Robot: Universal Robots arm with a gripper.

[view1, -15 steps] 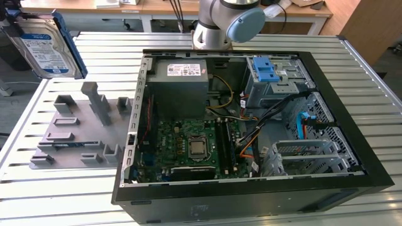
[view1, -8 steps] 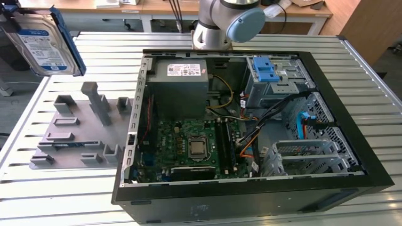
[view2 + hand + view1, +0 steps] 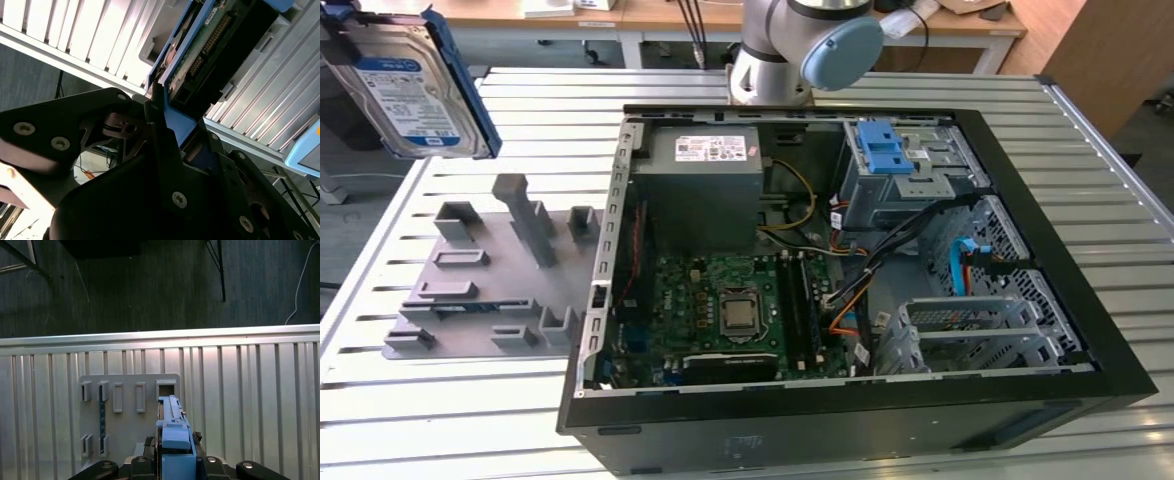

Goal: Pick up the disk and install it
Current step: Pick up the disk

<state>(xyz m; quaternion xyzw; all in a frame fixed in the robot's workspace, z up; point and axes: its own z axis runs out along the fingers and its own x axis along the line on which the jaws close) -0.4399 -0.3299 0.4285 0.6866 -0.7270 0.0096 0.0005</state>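
The slatted metal desk carries an open black computer case. A grey holder plate lies beside the case, toward the desk's edge on the exterior view's left. The disk hangs clear of the desk above that side, with the pincer clamped on its blue rail.

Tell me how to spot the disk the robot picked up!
Find the open computer case on the slatted metal table, then look to the exterior view's left at the grey rack beside it. The disk hangs in the air above that rack: the only silver slab with a white-and-blue label and blue rails.
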